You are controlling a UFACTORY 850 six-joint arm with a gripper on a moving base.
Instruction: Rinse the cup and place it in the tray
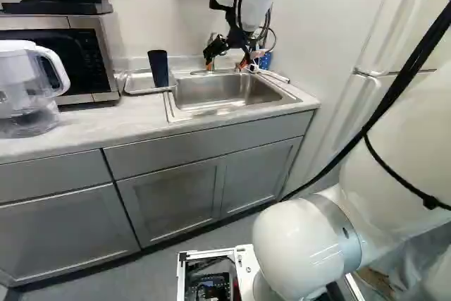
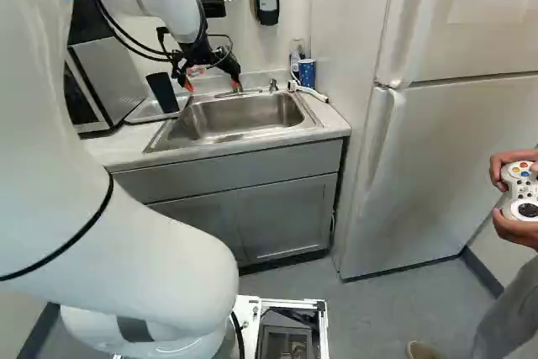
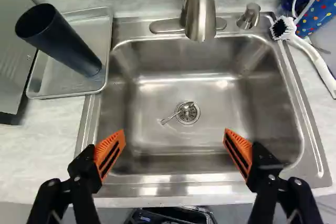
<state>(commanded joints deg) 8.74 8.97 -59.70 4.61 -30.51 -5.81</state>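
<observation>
My gripper [image 1: 224, 56] hangs over the sink in the left base view. In the wrist view the gripper [image 3: 174, 150] is open, its orange-padded fingers wide apart above the sink's near rim with nothing between them. A tall black cup [image 3: 60, 40] stands upright on the metal tray [image 3: 39, 85], left of the sink; the same cup [image 1: 158, 68] shows at the tray in the left base view. The steel sink [image 3: 262, 103] holds a spoon [image 3: 177, 114] lying over its drain. The faucet [image 3: 199, 11] rises behind the basin.
Beside the sink's far right corner are a white brush [image 3: 310, 53] and a blue dotted mug [image 3: 317, 11]. A microwave [image 1: 99, 54] and a clear pitcher [image 1: 28, 89] stand on the counter [image 1: 84, 128]. The fridge [image 2: 420, 149] is to the right.
</observation>
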